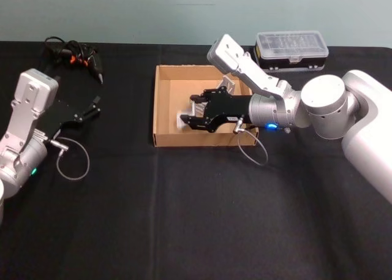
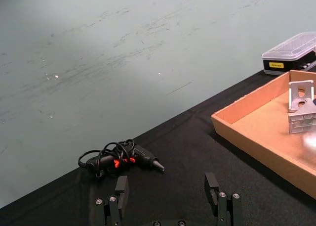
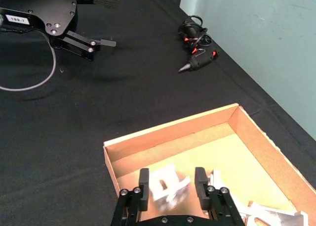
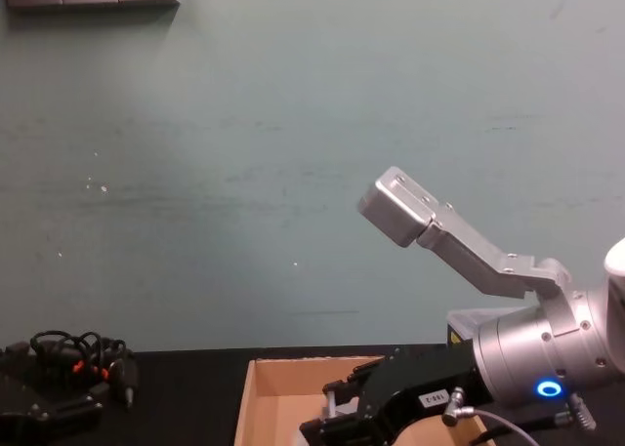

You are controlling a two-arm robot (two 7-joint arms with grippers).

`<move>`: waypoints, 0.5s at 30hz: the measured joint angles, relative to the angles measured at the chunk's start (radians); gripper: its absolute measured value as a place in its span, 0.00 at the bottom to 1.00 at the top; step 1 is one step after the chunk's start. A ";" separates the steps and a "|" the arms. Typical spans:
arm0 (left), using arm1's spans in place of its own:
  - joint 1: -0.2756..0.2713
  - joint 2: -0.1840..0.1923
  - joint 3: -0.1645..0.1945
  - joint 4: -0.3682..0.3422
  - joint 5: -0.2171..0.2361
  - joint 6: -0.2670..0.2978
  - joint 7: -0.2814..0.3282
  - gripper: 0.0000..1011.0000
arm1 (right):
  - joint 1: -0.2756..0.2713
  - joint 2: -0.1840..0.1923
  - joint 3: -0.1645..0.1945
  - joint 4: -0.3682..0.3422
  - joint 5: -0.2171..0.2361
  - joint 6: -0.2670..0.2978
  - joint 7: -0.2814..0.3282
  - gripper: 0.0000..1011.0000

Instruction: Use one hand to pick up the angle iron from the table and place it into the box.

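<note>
My right gripper [image 1: 191, 111] hovers over the floor of the tan cardboard box [image 1: 160, 102], reaching in from the right. A silvery angle iron [image 3: 168, 189] lies tilted and blurred between its black fingers [image 3: 144, 186], with a thin gap at one side; the jaws stand a little wider than the piece. The same angle iron [image 1: 184, 119] shows as a pale smear at the fingertips in the head view. Other angle irons [image 2: 302, 119] rest in the box near its far wall. My left gripper [image 1: 95, 107] is parked open at the left of the black table [image 1: 184, 219].
A black plastic case with a clear lid [image 1: 291, 50] stands behind the box at the back right. A black corded tool with orange marks [image 1: 76, 56] lies at the back left. A loose cable loop [image 1: 73, 160] hangs by the left arm.
</note>
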 joint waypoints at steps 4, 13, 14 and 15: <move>0.000 0.000 0.000 0.000 0.000 0.000 0.000 1.00 | -0.004 -0.003 0.008 0.001 -0.006 0.004 0.003 0.65; 0.000 0.000 0.000 0.000 0.000 0.000 0.000 1.00 | -0.015 -0.006 0.031 -0.006 -0.013 0.007 0.007 0.91; 0.000 0.000 0.000 0.000 0.000 0.000 0.000 1.00 | -0.018 -0.005 0.036 -0.010 -0.013 0.007 0.007 0.92; 0.000 0.000 0.000 0.000 0.000 0.000 0.000 1.00 | -0.020 -0.004 0.038 -0.013 -0.012 0.007 0.006 0.94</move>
